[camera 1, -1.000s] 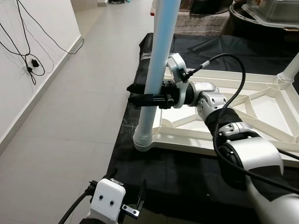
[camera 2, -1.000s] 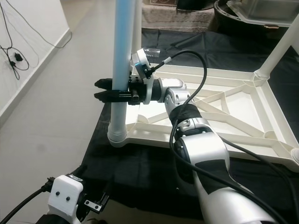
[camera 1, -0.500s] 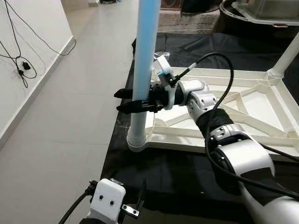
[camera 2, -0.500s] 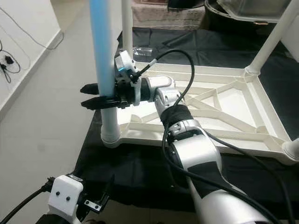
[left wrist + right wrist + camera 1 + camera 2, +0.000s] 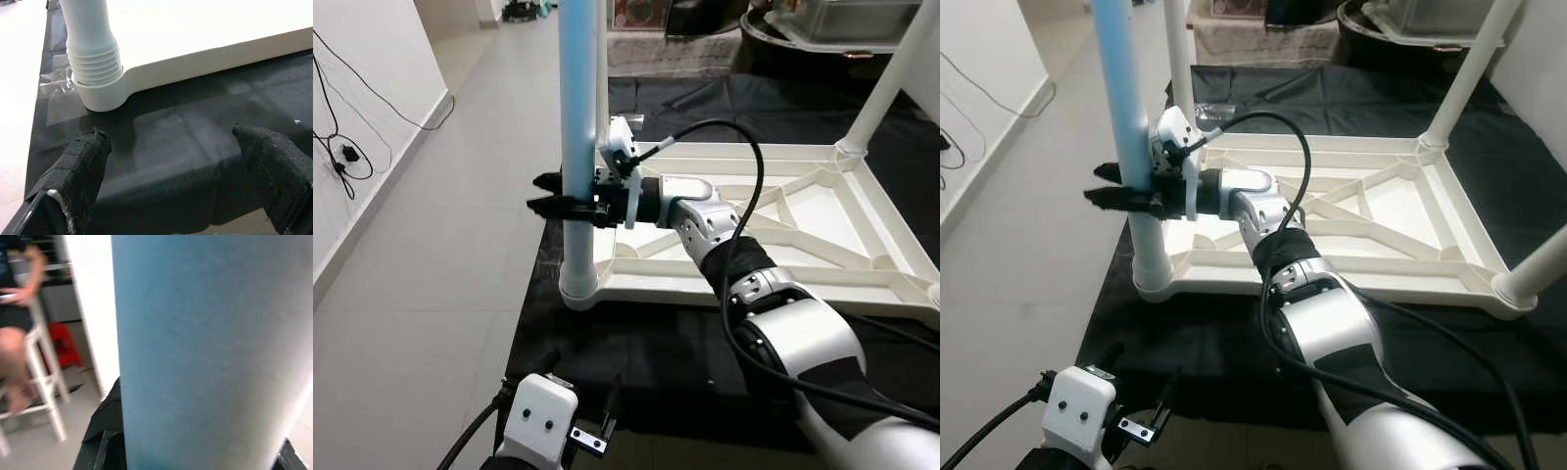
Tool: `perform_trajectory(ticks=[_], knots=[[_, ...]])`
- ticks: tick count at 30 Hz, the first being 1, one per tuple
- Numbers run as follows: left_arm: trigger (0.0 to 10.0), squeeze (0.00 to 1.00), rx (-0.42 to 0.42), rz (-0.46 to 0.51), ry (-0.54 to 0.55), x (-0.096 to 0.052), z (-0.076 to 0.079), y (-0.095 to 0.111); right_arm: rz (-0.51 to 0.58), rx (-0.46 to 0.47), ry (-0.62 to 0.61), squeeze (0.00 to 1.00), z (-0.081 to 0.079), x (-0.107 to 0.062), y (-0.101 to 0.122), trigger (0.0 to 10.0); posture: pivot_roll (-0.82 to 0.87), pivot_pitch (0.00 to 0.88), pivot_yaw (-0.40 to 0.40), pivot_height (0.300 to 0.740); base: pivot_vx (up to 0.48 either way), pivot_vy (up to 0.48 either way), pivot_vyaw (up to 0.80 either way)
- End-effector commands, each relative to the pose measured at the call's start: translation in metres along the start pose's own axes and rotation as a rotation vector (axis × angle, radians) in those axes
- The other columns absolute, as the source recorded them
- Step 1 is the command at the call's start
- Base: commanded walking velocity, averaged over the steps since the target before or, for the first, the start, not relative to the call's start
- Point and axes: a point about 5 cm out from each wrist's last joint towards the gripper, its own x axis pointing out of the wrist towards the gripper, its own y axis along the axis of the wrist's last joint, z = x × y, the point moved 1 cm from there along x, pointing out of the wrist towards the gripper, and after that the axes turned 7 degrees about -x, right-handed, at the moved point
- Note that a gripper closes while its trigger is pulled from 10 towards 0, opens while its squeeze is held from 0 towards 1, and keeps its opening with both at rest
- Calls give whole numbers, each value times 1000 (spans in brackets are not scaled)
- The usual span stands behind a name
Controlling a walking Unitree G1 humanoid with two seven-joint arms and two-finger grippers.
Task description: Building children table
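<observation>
Bare floor point(image 5: 431, 255) left of the upright table leg point(image 5: 576, 117).

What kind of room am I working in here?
Probably a room in a home: pale tiled floor, white wall with trailing cables, and the upturned white table lying on a black sheet spread over a raised work table.

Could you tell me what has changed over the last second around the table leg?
Mostly the camera has turned, so the whole scene shifted. The right gripper stays clamped on the blue leg, still upright in the tabletop's corner socket. The left gripper remains open, low over the black cloth.
</observation>
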Motion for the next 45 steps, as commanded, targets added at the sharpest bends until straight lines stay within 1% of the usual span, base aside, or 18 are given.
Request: perform_trajectory(ticks=[1,2,3,6,8,10,14,15,16,18,22,24,28,31,39,42,43,45], knots=[[10000,0,6,-22,2,-1,0,-6,-160,39,-82,0,0,-9,-34,10000,138,192,-42,740,0,0,0],[10000,0,6,-22,3,0,0,-6,-177,51,-322,0,14,-14,-35,10000,133,185,-38,740,0,0,0],[10000,0,6,-22,3,0,0,-6,-177,51,-322,0,14,-14,-35,10000,133,185,-38,740,0,0,0],[10000,0,6,-23,4,0,-1,-7,-179,30,-547,0,26,-21,-33,10000,132,181,-39,740,0,0,0],[10000,0,6,-23,4,0,-1,-7,-179,30,-547,0,26,-21,-33,10000,132,181,-39,740,0,0,0],[10000,0,4,-23,7,0,-2,-8,-156,74,-741,0,33,-24,-31,10000,128,172,-35,740,0,0,0],[10000,0,4,-23,10,1,-3,-8,-135,87,-841,0,35,-26,-30,10000,128,172,-35,740,0,0,0],[10000,0,3,-23,12,1,-4,-9,-92,53,-1036,0,35,-33,-29,10000,130,165,-33,740,0,0,0],[10000,0,3,-23,12,1,-4,-9,-92,53,-1036,0,35,-33,-29,10000,130,165,-33,740,0,0,0],[10000,0,5,-23,14,2,-6,-9,-130,29,-1194,0,33,-43,-36,10000,129,164,-34,740,0,0,0],[10000,0,7,-21,16,3,-6,-9,-191,17,-1323,0,34,-51,-39,10000,130,165,-35,740,0,0,0],[10000,0,7,-21,20,4,-7,-10,-245,32,-1492,0,37,-58,-39,10000,131,167,-35,740,0,0,0],[10000,0,7,-20,23,4,-8,-10,-283,36,-1615,0,41,-66,-38,10000,136,168,-36,740,0,0,0],[10000,0,8,-17,27,4,-10,-10,-461,-71,-1857,0,48,-86,-32,10000,140,169,-38,740,0,0,0],[10000,0,12,-14,28,5,-11,-9,-552,-201,-2125,0,45,-111,-23,10000,139,171,-43,740,0,0,0],[10000,0,12,-14,28,5,-11,-9,-552,-89,-2122,0,42,-110,-33,10000,139,171,-43,740,0,0,0],[10000,0,12,-14,28,6,-11,-9,-550,22,-2090,0,39,-106,-43,10000,140,173,-37,740,0,0,0],[10000,0,12,-14,28,6,-11,-9,-548,123,-2060,0,37,-103,-51,10000,140,173,-37,740,0,0,0]])
